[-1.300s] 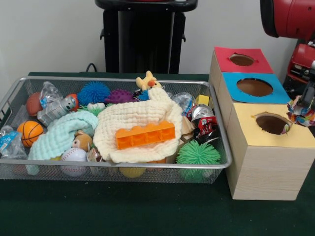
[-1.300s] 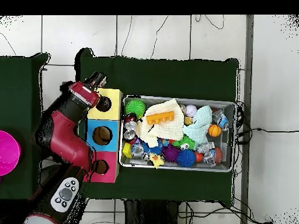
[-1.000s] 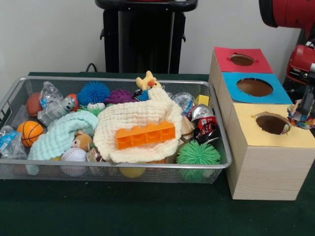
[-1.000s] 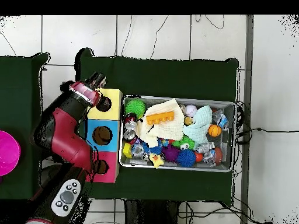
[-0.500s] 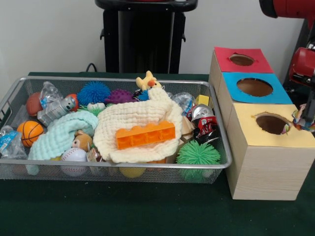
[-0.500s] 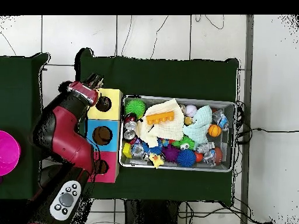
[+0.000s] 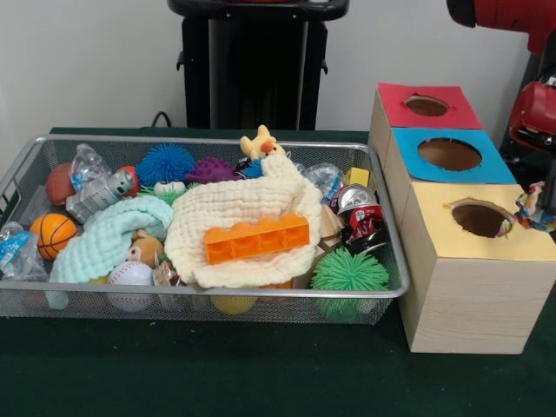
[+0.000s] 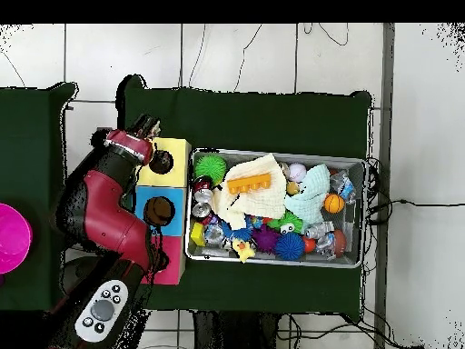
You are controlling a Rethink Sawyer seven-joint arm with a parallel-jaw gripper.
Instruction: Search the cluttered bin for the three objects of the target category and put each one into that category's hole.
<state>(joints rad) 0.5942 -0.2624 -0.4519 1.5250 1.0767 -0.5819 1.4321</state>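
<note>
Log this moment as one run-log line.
arm: beside box row, outside yellow box | tool: at frame edge, multicolored item there, grip unclear | bin: cluttered, orange block on cream cloth

The bin (image 7: 174, 304) is made of fine silvery wire mesh. A cream cloth (image 7: 243, 217) of crinkled, matt weave is seen in it, with a smooth orange plastic block (image 7: 257, 237) on top. The box (image 7: 473, 300) is faced in pale wood grain, its top covered with matt coloured paper. The worktop (image 7: 217, 373) is covered in dark green matt fabric.
</note>
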